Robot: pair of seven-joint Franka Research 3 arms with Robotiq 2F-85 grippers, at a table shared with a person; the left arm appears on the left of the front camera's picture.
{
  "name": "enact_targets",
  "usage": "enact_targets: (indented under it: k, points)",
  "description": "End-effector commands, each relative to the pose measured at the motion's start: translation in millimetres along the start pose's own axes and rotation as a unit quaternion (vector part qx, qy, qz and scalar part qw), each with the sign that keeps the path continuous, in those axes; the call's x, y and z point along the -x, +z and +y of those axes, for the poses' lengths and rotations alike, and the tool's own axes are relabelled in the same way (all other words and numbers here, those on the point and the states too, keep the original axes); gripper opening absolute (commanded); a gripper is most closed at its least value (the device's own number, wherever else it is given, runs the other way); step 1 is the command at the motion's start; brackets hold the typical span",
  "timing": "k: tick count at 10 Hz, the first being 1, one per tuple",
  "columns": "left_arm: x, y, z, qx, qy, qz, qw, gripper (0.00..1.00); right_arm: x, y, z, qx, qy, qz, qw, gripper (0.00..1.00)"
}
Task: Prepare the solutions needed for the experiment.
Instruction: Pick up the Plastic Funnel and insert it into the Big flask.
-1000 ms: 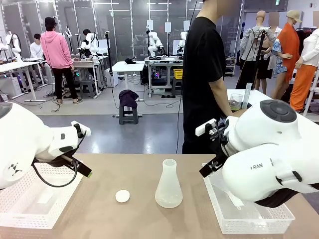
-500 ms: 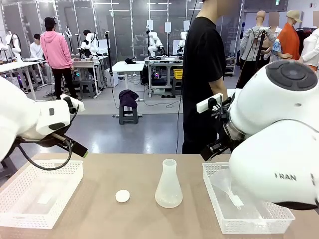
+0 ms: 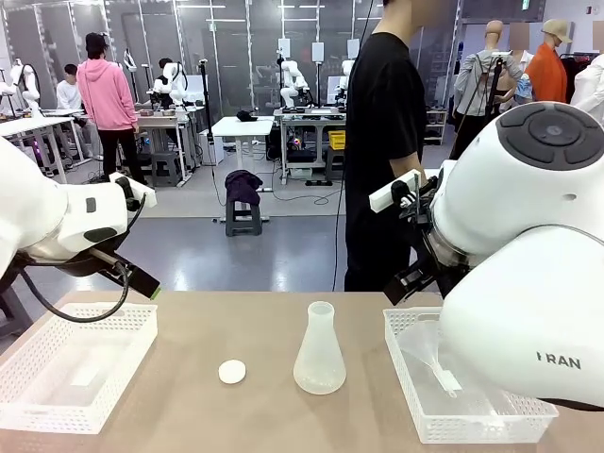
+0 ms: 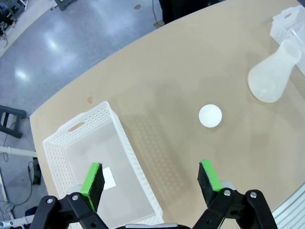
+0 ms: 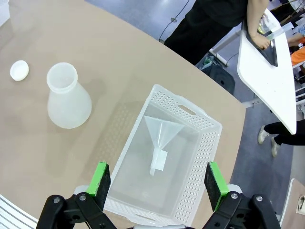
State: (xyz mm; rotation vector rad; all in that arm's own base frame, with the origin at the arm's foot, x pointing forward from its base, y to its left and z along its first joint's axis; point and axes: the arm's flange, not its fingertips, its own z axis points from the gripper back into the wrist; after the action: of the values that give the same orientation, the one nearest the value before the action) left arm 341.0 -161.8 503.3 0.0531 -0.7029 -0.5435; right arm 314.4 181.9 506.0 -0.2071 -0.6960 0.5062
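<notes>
Flask (image 3: 319, 354), frosted and conical (round white cap (image 3: 231, 371) nearby), stands upright; left tool (image 4: 151, 179) and right tool (image 5: 158, 180) gape empty.

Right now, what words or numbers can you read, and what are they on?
"RAN" on the right arm's white shell; its first letter is unclear.
White slip in the left basket: too blurred to read.
White tag on the funnel: too blurred to read.

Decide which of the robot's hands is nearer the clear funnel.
Right. The right hand hovers open, tilted toward the funnel in its white basket; the left hand hovers over the edge of the other basket, across the table.
</notes>
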Motion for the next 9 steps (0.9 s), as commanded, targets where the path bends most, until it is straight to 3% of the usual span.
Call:
enact_targets:
  k: [1,2,3,5,7,9]
  points:
    - [-1.7,-2.6,-0.9,-0.001,0.003,-0.007,1.000,1.00,-1.1,-0.5,0.8,-0.007,-0.012,-0.003,1.000,1.00]
    - [0.0,0.0,0.0,0.000,0.000,0.000,1.000,1.00,0.0,0.0,0.0,0.000,0.000,0.000,1.000,1.00]
    - [0.3,-3.6,8.7,0.071,0.050,-0.016,0.996,1.00,5.8,-1.0,-10.9,-0.027,-0.068,-0.035,0.997,1.00]
    - [7.5,-2.6,31.6,0.155,0.148,-0.062,0.975,1.00,21.7,-4.4,-33.8,-0.099,-0.167,-0.059,0.979,1.00]
    - [15.7,-6.1,51.5,0.233,0.210,-0.092,0.945,1.00,29.1,-15.0,-50.1,-0.182,-0.244,-0.074,0.950,1.00]
    - [26.3,-18.0,66.3,0.324,0.270,-0.111,0.900,1.00,35.0,-24.8,-57.3,-0.269,-0.318,-0.090,0.905,1.00]
